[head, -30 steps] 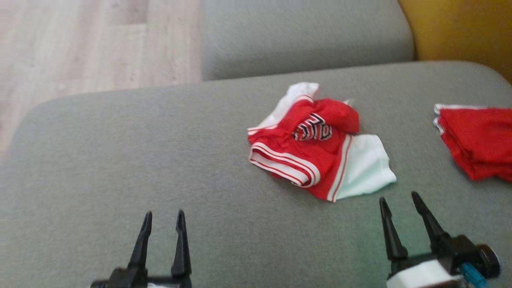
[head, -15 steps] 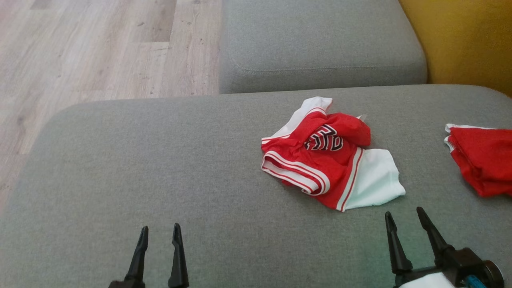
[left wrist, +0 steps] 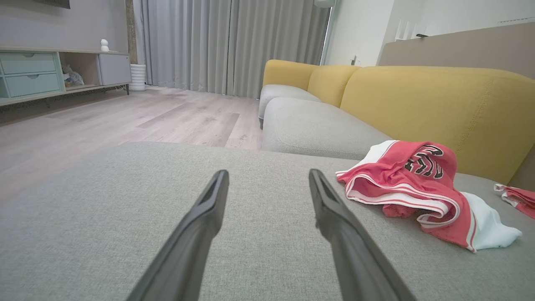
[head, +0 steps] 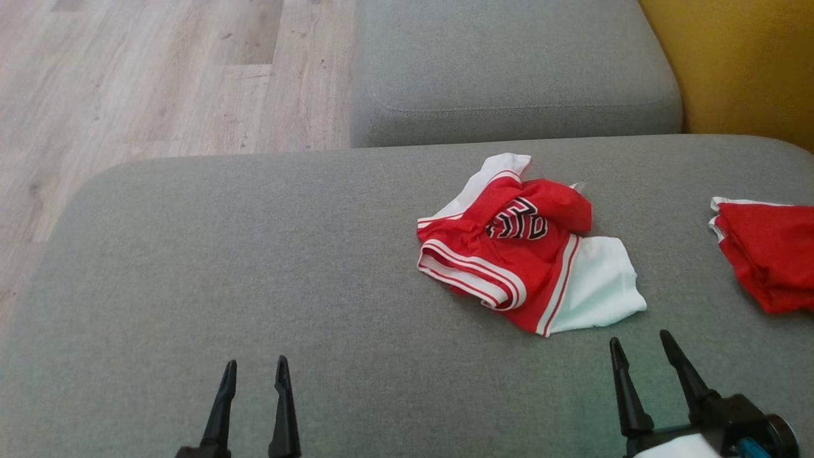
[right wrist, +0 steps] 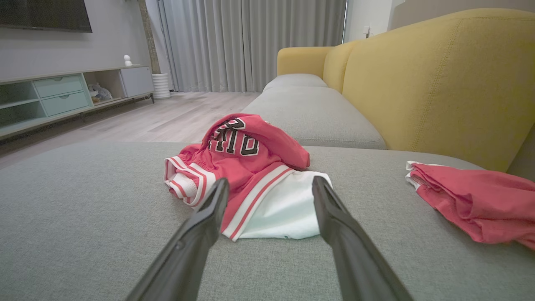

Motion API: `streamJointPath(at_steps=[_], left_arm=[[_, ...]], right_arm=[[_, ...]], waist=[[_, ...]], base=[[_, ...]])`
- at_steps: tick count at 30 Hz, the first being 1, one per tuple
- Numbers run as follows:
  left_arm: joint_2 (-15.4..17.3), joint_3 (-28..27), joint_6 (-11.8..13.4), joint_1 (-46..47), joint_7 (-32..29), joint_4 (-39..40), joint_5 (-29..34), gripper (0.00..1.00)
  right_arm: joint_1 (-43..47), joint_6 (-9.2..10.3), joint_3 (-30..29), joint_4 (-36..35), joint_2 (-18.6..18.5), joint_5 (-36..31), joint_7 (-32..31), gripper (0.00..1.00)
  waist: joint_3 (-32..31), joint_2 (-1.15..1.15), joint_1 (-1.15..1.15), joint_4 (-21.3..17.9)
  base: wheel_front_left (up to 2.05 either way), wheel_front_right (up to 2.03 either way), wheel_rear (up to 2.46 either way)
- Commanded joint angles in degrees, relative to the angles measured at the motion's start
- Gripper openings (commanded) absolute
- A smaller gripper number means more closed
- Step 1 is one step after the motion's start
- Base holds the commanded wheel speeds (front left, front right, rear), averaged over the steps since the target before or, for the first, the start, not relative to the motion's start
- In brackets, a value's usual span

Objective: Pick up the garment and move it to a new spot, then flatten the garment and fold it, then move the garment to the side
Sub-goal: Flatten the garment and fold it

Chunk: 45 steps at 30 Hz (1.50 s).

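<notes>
While the garment (head: 528, 254) lies untouched on the cushion (head: 254, 254), left gripper (head: 255, 360) and right gripper (head: 639, 336) gape wide, empty.

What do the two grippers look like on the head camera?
Both the left gripper and right gripper have two long, matte black fingers tapering to points. Behind the right one sit a black housing, a white cover, a blue part and a round black knob.

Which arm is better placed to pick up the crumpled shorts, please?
Right: the right pincer, open, points at the shorts lying just ahead; the left pincer faces bare cushion, with the shorts off to its side.
</notes>
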<state>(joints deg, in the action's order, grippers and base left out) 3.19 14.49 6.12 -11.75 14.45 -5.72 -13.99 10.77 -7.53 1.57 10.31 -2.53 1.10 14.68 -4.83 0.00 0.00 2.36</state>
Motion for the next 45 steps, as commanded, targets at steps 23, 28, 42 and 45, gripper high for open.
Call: streamJointPath(at_steps=[23, 28, 42, 45], left_arm=[[-0.31, -0.13, -1.97, 2.55, 0.55, -2.3, 4.91, 1.0], [-0.31, 2.02, -3.68, 5.16, 0.55, -6.48, 5.95, 1.0], [-0.31, 11.24, -9.07, 22.49, 0.55, -25.66, 1.89, 1.0], [-0.31, 11.61, -9.46, 26.95, 0.55, -29.66, 0.89, 1.0]], right_arm=[[-2.56, 0.04, 4.93, -1.82, -0.35, -0.02, 0.32, 1.0], [-3.16, 0.04, 6.65, -2.27, -0.35, -0.49, 0.32, 1.0], [-6.89, 0.04, 9.83, -3.95, -0.85, -0.3, 0.32, 1.0], [-8.07, 0.04, 9.99, -4.18, -0.82, -0.17, 0.32, 1.0]], waist=[[1.13, 0.0, 0.0, -5.11], [2.87, 0.0, 0.0, -9.1], [11.85, 0.0, 0.0, -21.27], [14.1, 0.0, 0.0, -23.36]], base=[[0.0, 0.0, 0.0], [0.0, 0.0, 0.0], [0.0, 0.0, 0.0], [0.0, 0.0, 0.0]])
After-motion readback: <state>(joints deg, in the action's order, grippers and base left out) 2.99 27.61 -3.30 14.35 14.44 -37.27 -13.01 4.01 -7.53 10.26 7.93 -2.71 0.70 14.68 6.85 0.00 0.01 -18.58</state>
